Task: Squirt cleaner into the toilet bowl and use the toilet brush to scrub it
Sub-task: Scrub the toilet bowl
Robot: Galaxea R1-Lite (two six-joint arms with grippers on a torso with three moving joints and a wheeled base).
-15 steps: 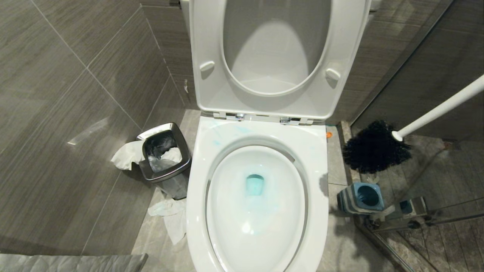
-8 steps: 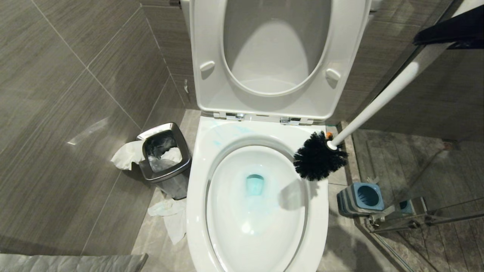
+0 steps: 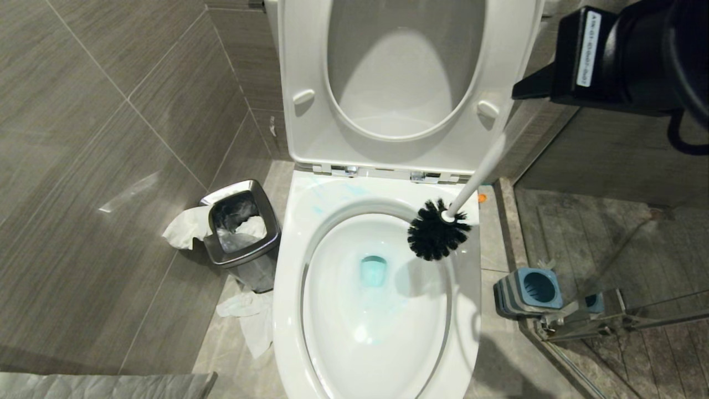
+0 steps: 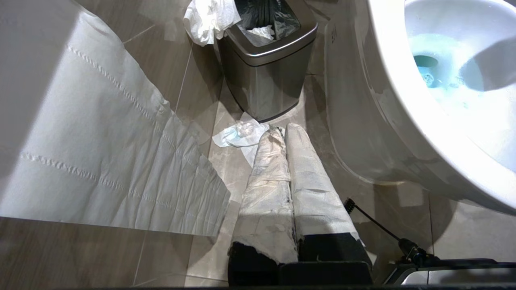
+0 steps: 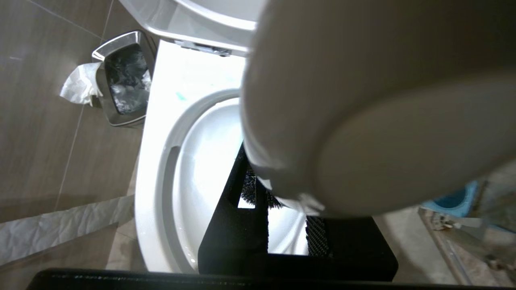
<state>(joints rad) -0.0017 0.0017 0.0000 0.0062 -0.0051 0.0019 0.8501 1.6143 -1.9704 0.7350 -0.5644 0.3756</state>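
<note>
White toilet brush: head held over toilet bowl rim at 1 o'clock, gripped by right gripper fingers. Teal cleaner pooled centre. Left gripper fingers closed, empty, parked nr steel bin.

handle: fills the upper right, very close
bowl: white, below
bin: beside the bowl
bristles: black, over the bowl

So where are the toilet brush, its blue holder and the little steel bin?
toilet brush [image 3: 437, 237]: head view, on the black bristly head.
blue holder [image 3: 536, 288]: head view, on its top around the round opening.
steel bin [image 3: 241, 259]: head view, on its front rim.
</note>
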